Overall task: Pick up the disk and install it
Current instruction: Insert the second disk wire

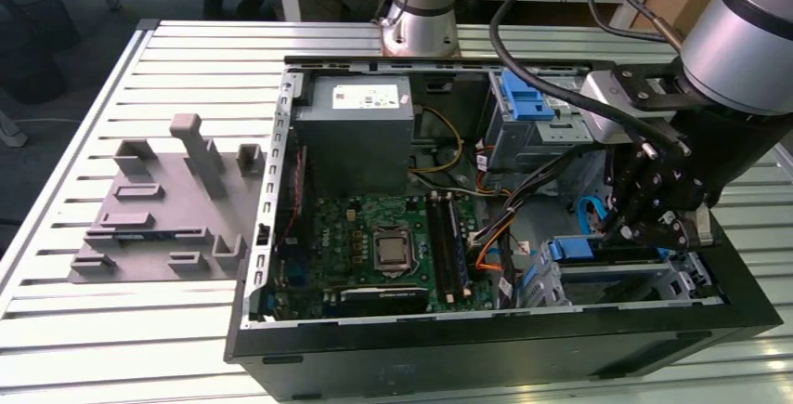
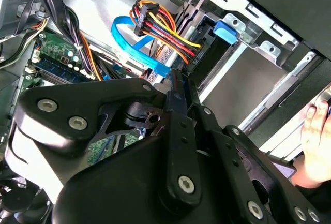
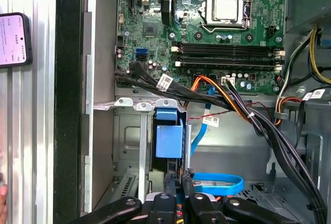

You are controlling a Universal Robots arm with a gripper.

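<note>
Slatted metal tabletop [image 1: 74,330] carries an open computer case [image 1: 496,348] lying on its side, with a grey moulded tray [image 1: 162,209] beside it toward the exterior view's left. Inside the case sit the green circuit board [image 1: 371,246] and the grey power supply box [image 1: 359,135].

The gripper [image 1: 644,232] is lowered into the corner of the case nearest the exterior view's right, over the metal drive cage [image 3: 132,146]. In the first wrist view its fingers [image 3: 170,182] are drawn close together on a thin edge directly below a blue plastic piece [image 3: 169,138] that stands in the cage slot, so they appear clenched on the disk [image 3: 169,157], seen edge-on with its blue bracket uppermost.

As a judgement, the pick-up is done and the installing is well under way: the disk sits in or at the mouth of the cage slot, though I cannot tell whether it is fully seated. The blue flat cable [image 2: 137,48] and the coloured power wires [image 2: 165,32] hang loose just beside the cage, not visibly plugged in.

A person's hand [image 2: 315,146] rests outside the case.
</note>
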